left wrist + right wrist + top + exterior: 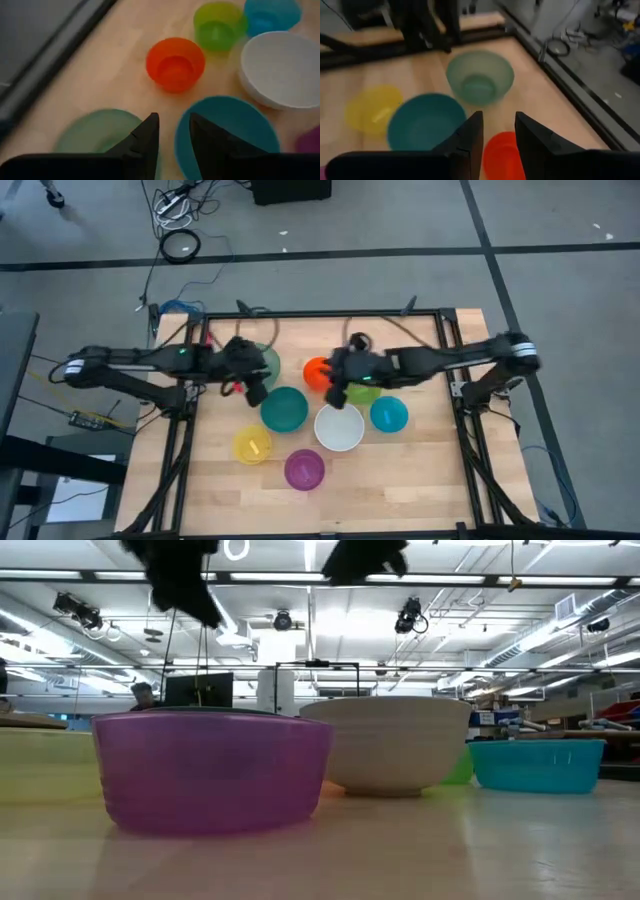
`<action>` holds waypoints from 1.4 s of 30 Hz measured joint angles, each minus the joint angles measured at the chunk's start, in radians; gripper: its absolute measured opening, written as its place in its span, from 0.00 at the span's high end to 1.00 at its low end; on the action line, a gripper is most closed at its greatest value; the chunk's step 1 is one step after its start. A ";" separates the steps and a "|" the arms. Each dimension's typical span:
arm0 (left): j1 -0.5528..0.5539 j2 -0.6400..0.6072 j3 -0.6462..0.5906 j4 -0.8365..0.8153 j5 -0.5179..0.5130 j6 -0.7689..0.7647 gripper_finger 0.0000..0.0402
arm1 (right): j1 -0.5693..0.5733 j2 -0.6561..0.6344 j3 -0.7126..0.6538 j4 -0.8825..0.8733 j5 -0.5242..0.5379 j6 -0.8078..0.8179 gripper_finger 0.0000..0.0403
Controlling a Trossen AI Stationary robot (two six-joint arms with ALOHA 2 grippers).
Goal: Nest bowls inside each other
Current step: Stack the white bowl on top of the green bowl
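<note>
Right pincer (495, 135), empty with a narrow gap, hangs high above the orange bowl (502, 152); left pincer (172, 137) farther off.

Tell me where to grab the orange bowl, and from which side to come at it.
Take the orange bowl by its rim, coming straight down from above with one finger inside and one outside the wall. It sits upright and open, empty, so the thin rim is free to pinch. The edge facing away from the lime green bowl looks clearest. The right gripper, fingers apart, hangs high above it.
</note>
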 joint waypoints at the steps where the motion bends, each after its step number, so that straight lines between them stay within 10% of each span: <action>1: 0.000 0.027 0.040 -0.044 -0.026 0.024 0.71 | -0.002 0.043 0.038 -0.026 0.000 0.002 0.75; 10: 0.000 0.080 0.228 -0.385 -0.132 0.066 0.71 | -0.002 0.231 0.199 -0.224 -0.019 0.095 0.74; 16: -0.022 0.025 0.192 -0.552 0.028 0.106 0.71 | -0.002 0.223 0.200 -0.448 -0.028 0.186 0.74; 24: -0.099 -0.067 0.017 -0.511 0.245 0.108 0.71 | 0.017 0.224 0.199 -0.695 -0.138 0.248 0.72; 42: -0.158 -0.100 -0.196 -0.219 0.195 0.000 0.71 | 0.048 0.225 0.087 -0.664 -0.274 0.447 0.65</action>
